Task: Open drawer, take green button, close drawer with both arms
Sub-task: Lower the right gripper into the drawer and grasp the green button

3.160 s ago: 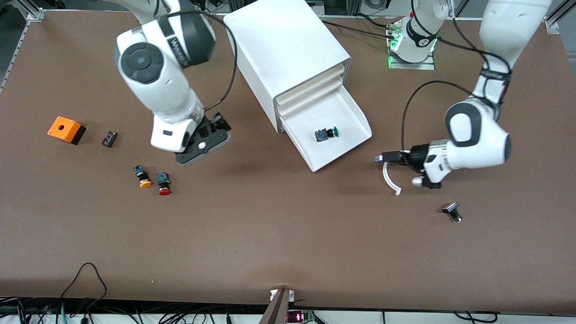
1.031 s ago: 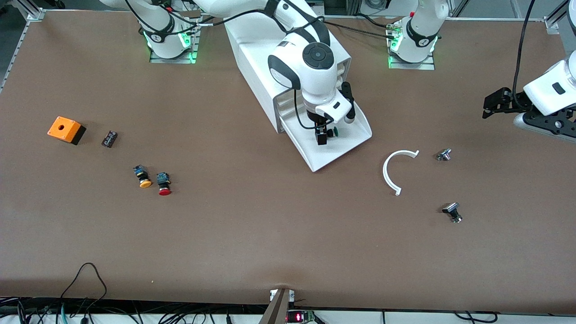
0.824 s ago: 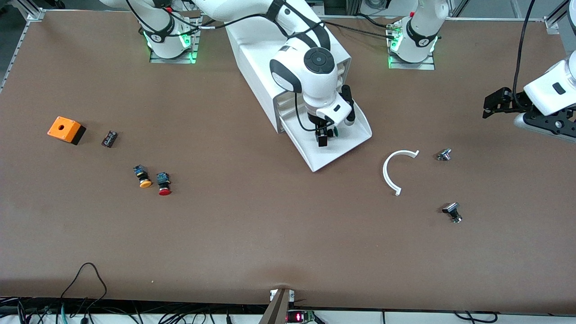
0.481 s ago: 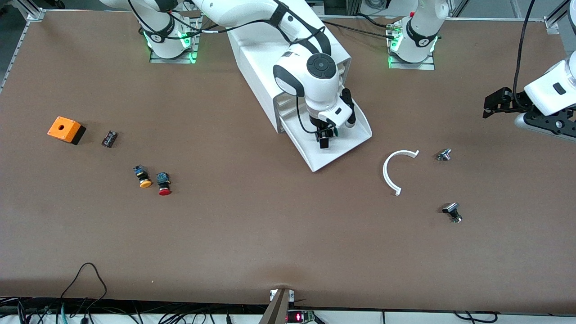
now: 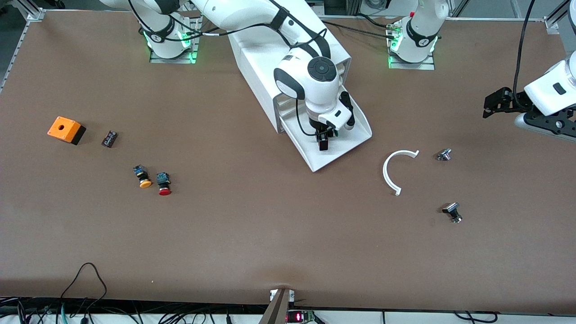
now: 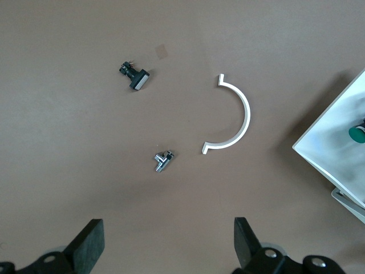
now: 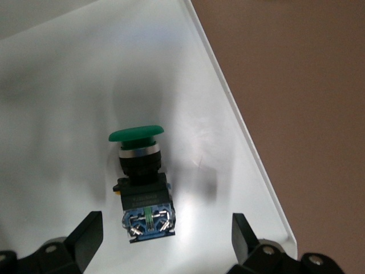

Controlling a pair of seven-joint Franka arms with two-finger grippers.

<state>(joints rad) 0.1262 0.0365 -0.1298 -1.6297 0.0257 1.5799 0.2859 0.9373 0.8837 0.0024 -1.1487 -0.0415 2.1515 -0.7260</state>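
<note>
A wide brown table (image 5: 252, 234) fills the scene (matte, evenly lit), with aluminium framing (image 5: 33, 11) at its corners and black cables (image 5: 85, 288) along its nearer edge.

No readable lettering, brand, number or sign shows on any item. The round white base collar of the left arm (image 5: 422, 42) bears a small dark mark, too small to read.

Bare drawer (image 7: 68, 68) floor surrounds the button (image 7: 140, 182); its raised rim seems well apart.
</note>
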